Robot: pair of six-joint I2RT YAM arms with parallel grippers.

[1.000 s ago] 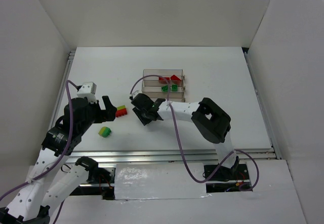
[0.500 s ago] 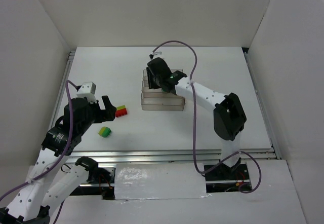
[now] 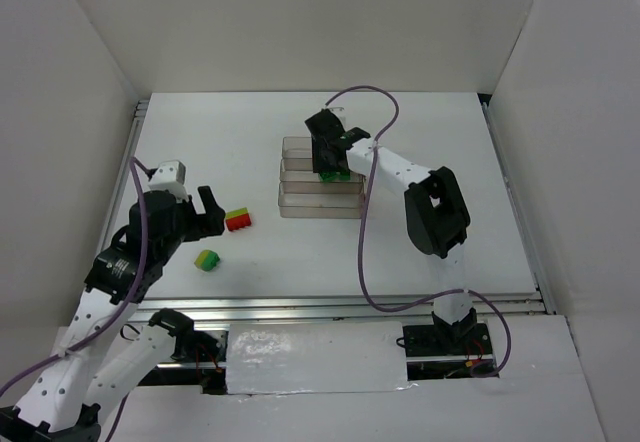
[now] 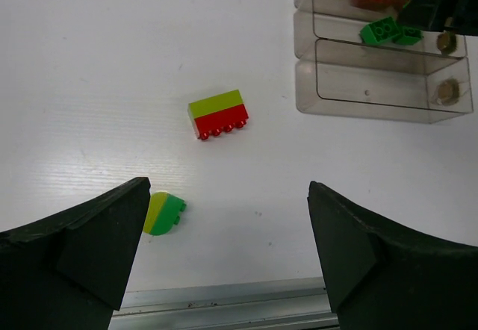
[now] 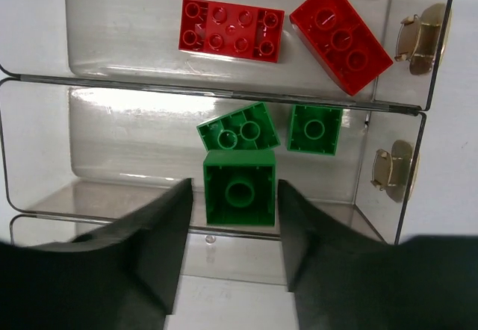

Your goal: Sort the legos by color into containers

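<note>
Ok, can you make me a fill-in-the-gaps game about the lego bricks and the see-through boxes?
1. The far clear plastic bin holds two ___ plastic bricks.
2. Between the fingers of the right gripper sits a square ___ plastic brick.
3. Near the open left gripper, ___ two-colour lego pieces lie on the white table.
Missing words: red; green; two.

White table [image 3: 418,277], white walls [image 3: 300,22], metal front rail [image 3: 330,307].
</note>
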